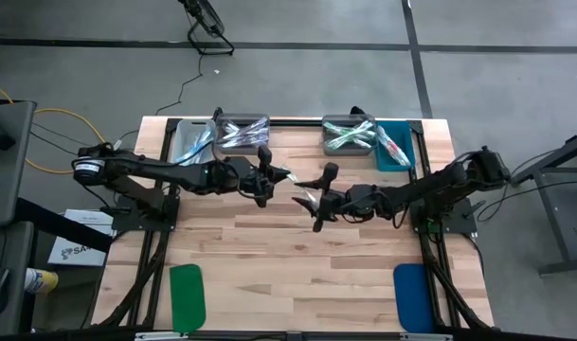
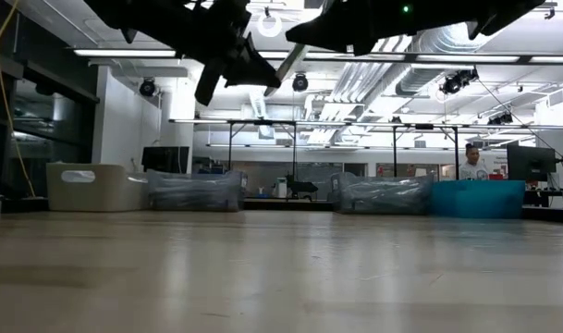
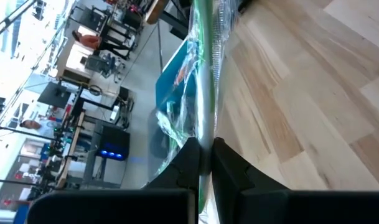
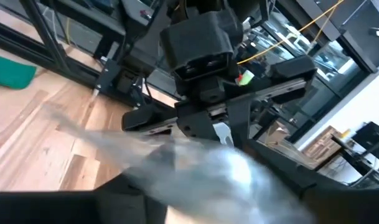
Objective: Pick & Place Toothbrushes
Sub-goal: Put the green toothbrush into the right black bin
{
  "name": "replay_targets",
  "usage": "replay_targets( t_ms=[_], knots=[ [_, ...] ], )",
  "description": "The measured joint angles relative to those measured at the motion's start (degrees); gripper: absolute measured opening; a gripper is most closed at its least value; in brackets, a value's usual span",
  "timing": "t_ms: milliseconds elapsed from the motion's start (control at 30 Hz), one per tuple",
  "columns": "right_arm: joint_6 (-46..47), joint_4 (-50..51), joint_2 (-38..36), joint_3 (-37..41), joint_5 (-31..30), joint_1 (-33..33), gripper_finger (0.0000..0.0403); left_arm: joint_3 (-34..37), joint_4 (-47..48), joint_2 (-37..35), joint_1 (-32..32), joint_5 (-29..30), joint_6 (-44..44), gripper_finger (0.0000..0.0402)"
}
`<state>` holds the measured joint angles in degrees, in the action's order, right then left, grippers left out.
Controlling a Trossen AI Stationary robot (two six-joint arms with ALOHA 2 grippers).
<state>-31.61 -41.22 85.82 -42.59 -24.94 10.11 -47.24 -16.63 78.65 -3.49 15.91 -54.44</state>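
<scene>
Toothbrush [image 1: 286,174] from above sits pinched in my left gripper [image 1: 266,176] over mid-table, tip toward my right gripper [image 1: 318,197], whose fingers stand apart. Level across the table, both hang high. My left wrist shows fingers [image 3: 188,163] clamping the wrapped stick.

Pale matt wooden table [image 1: 297,256]; toothbrush [image 3: 205,93] wrapped in seemingly glossy clear plastic.

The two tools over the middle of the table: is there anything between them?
Yes. In the high view, a wrapped toothbrush pinched in the left tool sticks out toward the right tool; below the gap is bare wooden table.
</scene>
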Motion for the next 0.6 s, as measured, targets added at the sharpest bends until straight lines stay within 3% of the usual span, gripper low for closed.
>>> replay_targets(
  t_ms=[367,433,500,600],
  knots=[
    [-0.4,-1.7,0.0,0.0,-1.5,-0.1,0.0024,0.0,0.9,-0.2,0.1,-0.1,-0.2,0.0012],
    [-0.5,-1.7,0.0,0.0,-1.5,0.0,0.0015,0.0,0.8,-0.2,0.1,-0.1,-0.2,0.0012],
    [-0.4,-1.7,0.0,0.0,-1.5,0.0,0.0016,0.0,0.9,-0.2,0.2,-0.1,-0.8,0.0028],
    [-0.3,-1.2,0.0,0.0,-4.6,0.0,0.0014,0.0,1.3,-0.2,0.2,1.2,-3.5,0.0093]
  ],
)
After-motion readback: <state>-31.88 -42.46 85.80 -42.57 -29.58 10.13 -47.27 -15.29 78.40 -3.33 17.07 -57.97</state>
